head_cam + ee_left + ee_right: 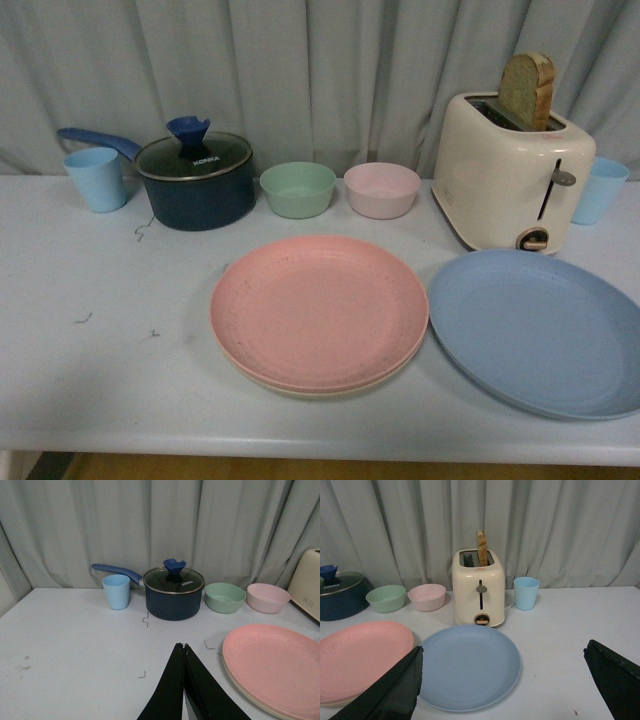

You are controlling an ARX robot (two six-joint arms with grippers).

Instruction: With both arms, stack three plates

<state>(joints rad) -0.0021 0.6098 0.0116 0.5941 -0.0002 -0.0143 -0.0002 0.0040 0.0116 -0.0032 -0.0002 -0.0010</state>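
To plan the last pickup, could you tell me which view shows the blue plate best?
The right wrist view: the blue plate shows nearly whole. The front view crops its right edge; the left wrist view misses it.

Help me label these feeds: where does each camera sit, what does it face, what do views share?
Front: on the body, facing the table; pink plate on beige plate, blue plate, toaster; no arm shows.
Left wrist: on the left arm, facing the pot; shut left fingers show.
Right wrist: on the right arm, facing the toaster; spread right fingers show.
Shared: both wrist views catch the pink plate and green bowl.
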